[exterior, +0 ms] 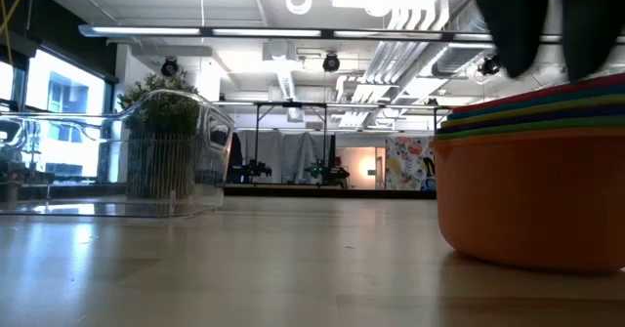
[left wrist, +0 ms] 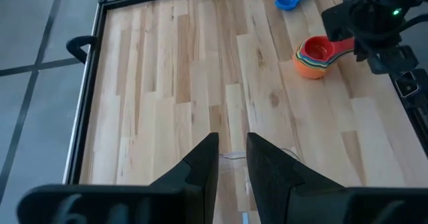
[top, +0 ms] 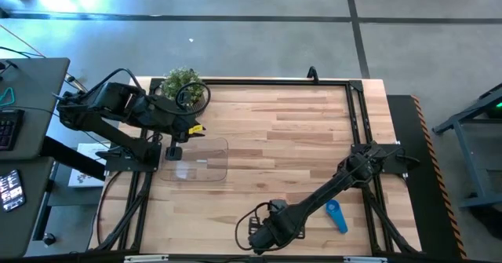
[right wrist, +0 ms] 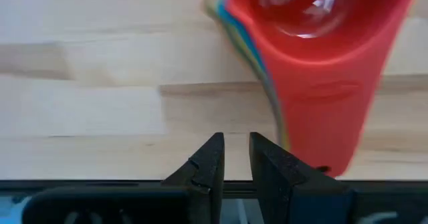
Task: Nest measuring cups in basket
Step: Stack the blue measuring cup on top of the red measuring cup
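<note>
One nested stack of measuring cups (left wrist: 315,57), red-pink on top and orange outermost, sits on the worktop (top: 298,137) at six o'clock, just beside the right gripper (right wrist: 234,158), whose fingers stand slightly parted, grasping nothing. One light blue cup (top: 336,215) lies at five o'clock. One clear basket (top: 194,159) sits at nine o'clock beneath the left gripper (left wrist: 231,158), also narrowly parted and empty.

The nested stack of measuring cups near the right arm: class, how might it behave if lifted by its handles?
The stack of measuring cups looks like thin plastic, so probably light and stiff. The cups sit loosely nested, so lower ones might slip off. The handles look smooth and overlapped, so the right tool may slide on them.
</note>
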